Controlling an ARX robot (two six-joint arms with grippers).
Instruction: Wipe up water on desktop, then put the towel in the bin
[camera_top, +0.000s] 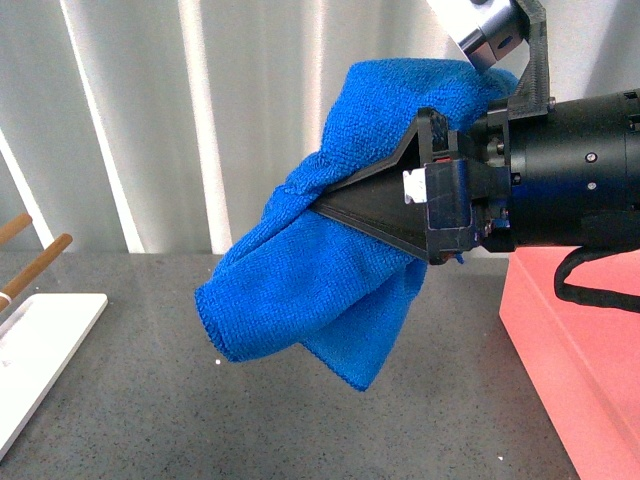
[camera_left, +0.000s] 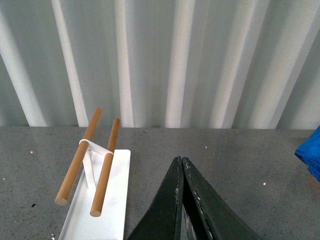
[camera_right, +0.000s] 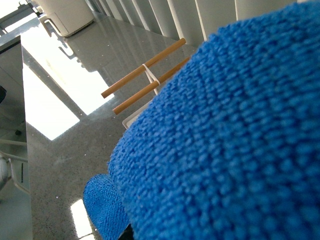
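Note:
My right gripper (camera_top: 325, 205) is shut on the bright blue towel (camera_top: 310, 280) and holds it in the air above the dark grey desktop (camera_top: 150, 420). The towel hangs in folds around the black fingers. The salmon-pink bin (camera_top: 575, 340) stands at the right, just below and beside the right arm. In the right wrist view the towel (camera_right: 235, 135) fills most of the picture and hides the jaws. My left gripper (camera_left: 181, 161) is shut and empty, low over the desktop (camera_left: 240, 165). A corner of the towel (camera_left: 310, 157) shows at that view's edge.
A flat white tray (camera_top: 40, 345) with two wooden rods (camera_top: 35, 265) stands at the left of the desktop; it also shows in the left wrist view (camera_left: 100, 210). A ribbed pale wall (camera_top: 200, 120) runs along the back edge.

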